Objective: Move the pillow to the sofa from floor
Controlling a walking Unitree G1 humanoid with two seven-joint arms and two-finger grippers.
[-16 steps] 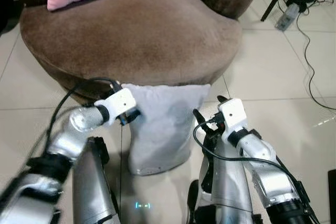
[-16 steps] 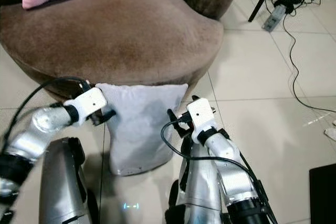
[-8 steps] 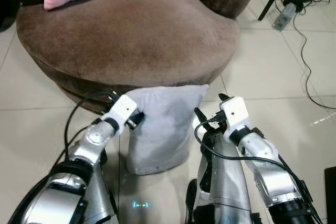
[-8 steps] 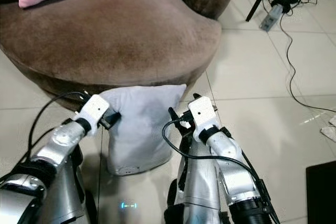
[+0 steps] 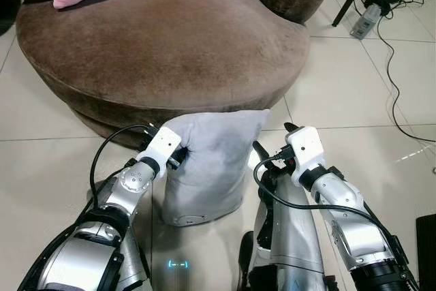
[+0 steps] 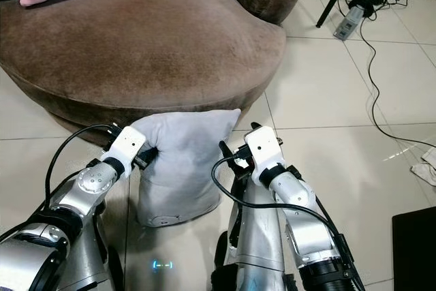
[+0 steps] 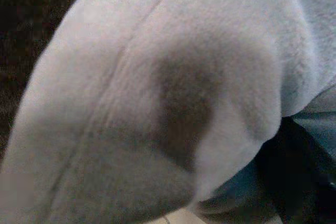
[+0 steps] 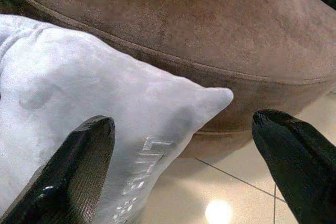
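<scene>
the grey pillow (image 5: 208, 161) stands upright on the floor (image 5: 41, 161), leaning on the sofa (image 5: 163, 46) front edge. your left gripper (image 5: 172, 158) is pressed into its left side, fingers buried, can't tell their state. your right gripper (image 8: 178, 182) hangs spread wide just beside its right corner.
</scene>
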